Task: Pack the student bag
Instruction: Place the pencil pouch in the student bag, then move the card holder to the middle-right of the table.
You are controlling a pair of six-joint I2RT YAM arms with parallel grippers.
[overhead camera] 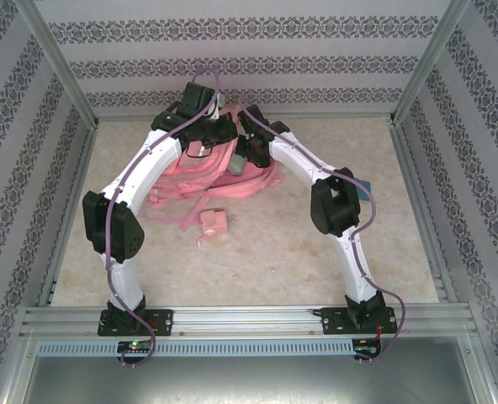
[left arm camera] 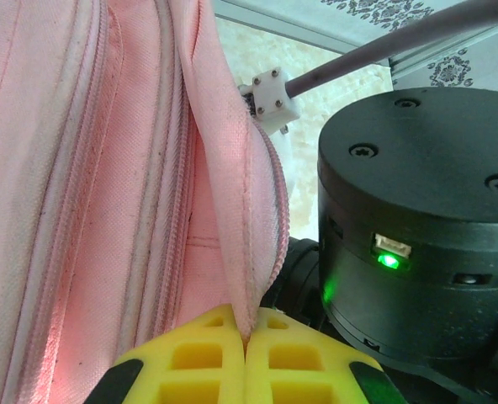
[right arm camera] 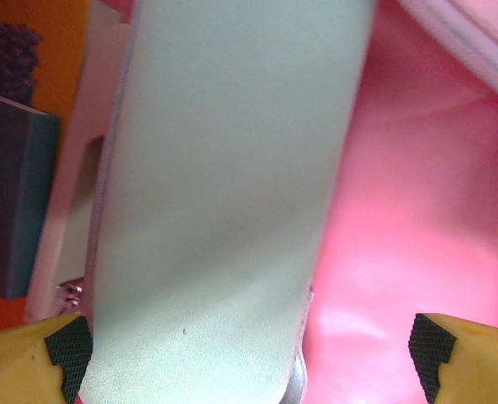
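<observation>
The student bag [overhead camera: 232, 172], a big pink backpack with loose straps, lies at the back middle of the table. My left gripper [left arm camera: 247, 337] is shut on the bag's zipper edge [left arm camera: 232, 210], and the pink fabric is pinched between the yellow fingers. In the top view it sits over the bag's upper middle. My right gripper [right arm camera: 245, 353] reaches into the bag's pink inside [right arm camera: 417, 210] and stands open. A pale grey-green pouch-like thing [right arm camera: 224, 194] lies between its fingertips [right arm camera: 64, 349], with a gap on the right side.
A small pink pouch [overhead camera: 212, 225] lies on the table in front of the bag. A teal thing [overhead camera: 363, 187] shows behind the right arm's elbow. Beside the pale thing are a dark teal block [right arm camera: 9, 202] and an orange surface [right arm camera: 51, 59]. The right arm's black motor [left arm camera: 417, 219] is close to my left gripper.
</observation>
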